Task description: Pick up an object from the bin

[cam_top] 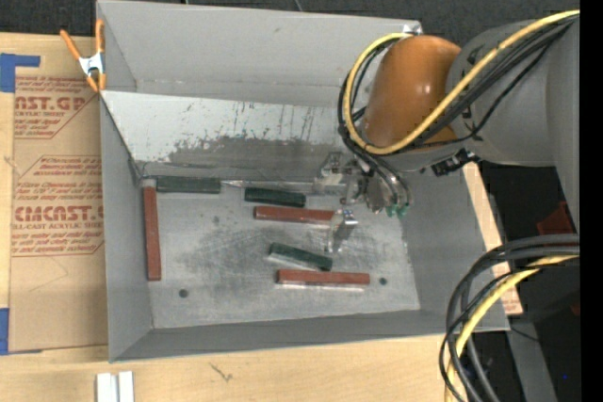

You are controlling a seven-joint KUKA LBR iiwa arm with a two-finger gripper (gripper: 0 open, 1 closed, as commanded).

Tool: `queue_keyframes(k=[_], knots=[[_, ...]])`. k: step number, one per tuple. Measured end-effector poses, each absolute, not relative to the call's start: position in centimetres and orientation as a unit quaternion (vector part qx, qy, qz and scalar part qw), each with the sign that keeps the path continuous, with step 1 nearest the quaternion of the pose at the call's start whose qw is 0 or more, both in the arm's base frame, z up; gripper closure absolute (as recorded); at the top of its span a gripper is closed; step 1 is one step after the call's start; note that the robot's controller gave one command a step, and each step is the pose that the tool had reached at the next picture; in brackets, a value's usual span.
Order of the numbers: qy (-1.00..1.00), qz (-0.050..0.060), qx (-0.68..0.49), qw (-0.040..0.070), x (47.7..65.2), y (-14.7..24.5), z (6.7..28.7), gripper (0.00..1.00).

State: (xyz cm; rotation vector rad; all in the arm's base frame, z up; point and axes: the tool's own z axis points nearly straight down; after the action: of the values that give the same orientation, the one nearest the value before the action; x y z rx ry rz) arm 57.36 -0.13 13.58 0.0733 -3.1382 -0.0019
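Farthest to the gripper's left, a long flat red-brown strip lies lengthwise against the left wall of the grey metal bin, whose floor is scuffed and scratched dull. A dark green strip, slim and straight-edged, rests along the foot of the back wall, still well left of the tool. Nearer in, a shorter dark green bar lies just left of the gripper and slightly higher in the view. Directly below it a red-brown bar, thin and rectangular, stretches across the floor, its right end reaching the gripper's tip. Below and just left of the tool sits a tilted dark green piece, and under that a long red-brown stick lies nearly level, a pale edge showing along its lower side.

The gripper, a cluster of bright metal parts, hangs low over the bin floor at the right end of the red-brown bar. Whether it is spread or closed cannot be told, nor whether it touches the bar. Above and to its right, a smooth, rounded orange cover caps the wrist, ringed by looping yellow and black cables.
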Motion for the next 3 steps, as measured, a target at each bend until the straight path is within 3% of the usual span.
queue_keyframes(k=[1, 2, 3], knots=[[-1.000, -0.001, -0.023, -0.001, 53.4, 2.2, 12.8, 0.00], [-1.000, 0.000, 0.025, -0.006, 53.5, 3.5, 7.4, 0.00], [-1.000, 0.000, 0.025, -0.003, 53.3, 3.3, 8.2, 1.00]])
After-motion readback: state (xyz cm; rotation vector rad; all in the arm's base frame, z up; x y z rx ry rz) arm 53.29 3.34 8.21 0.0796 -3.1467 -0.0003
